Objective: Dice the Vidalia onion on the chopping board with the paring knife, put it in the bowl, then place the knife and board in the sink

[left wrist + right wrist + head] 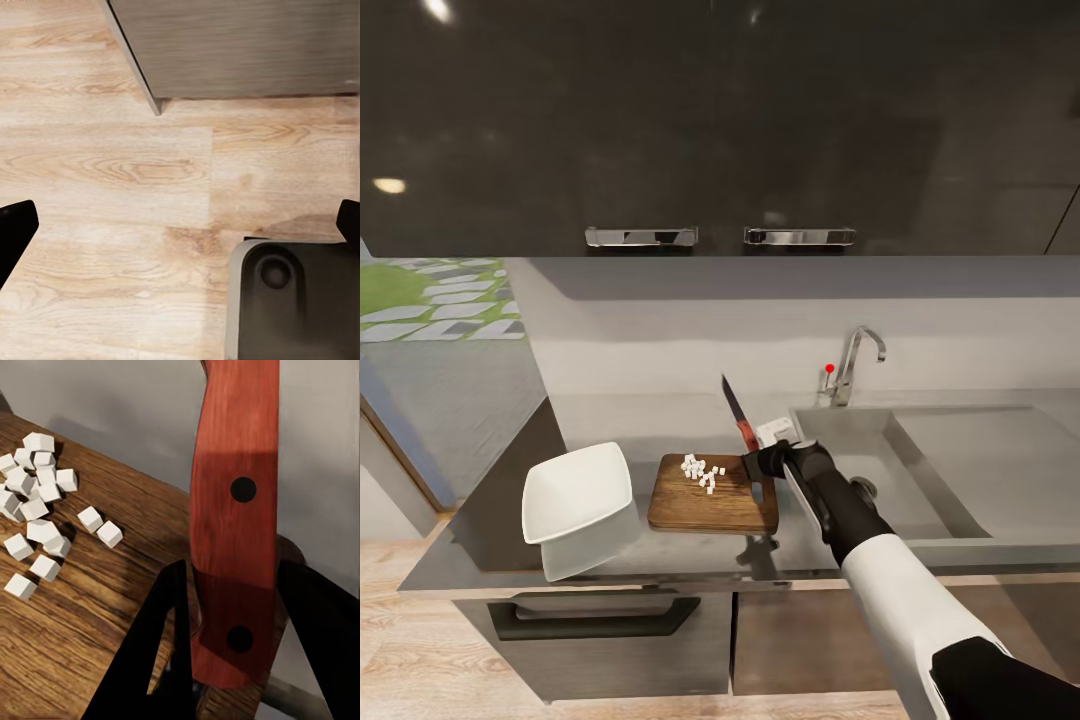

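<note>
The paring knife (pixel 234 525) is clamped by its red handle in the right gripper (pixel 762 462), blade pointing up and away. Diced onion (pixel 699 472) lies just beside the gripper on the chopping board (pixel 730 508). Left gripper (pixel 180 225), over wooden floor (pixel 112 172), seems spread wide.

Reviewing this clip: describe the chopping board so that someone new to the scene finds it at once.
Start at the sink on the grey countertop; the chopping board lies just left of it, by the front edge. It is the brown wooden rectangle carrying small white onion cubes, unlike the glossy white bowl further left.
</note>
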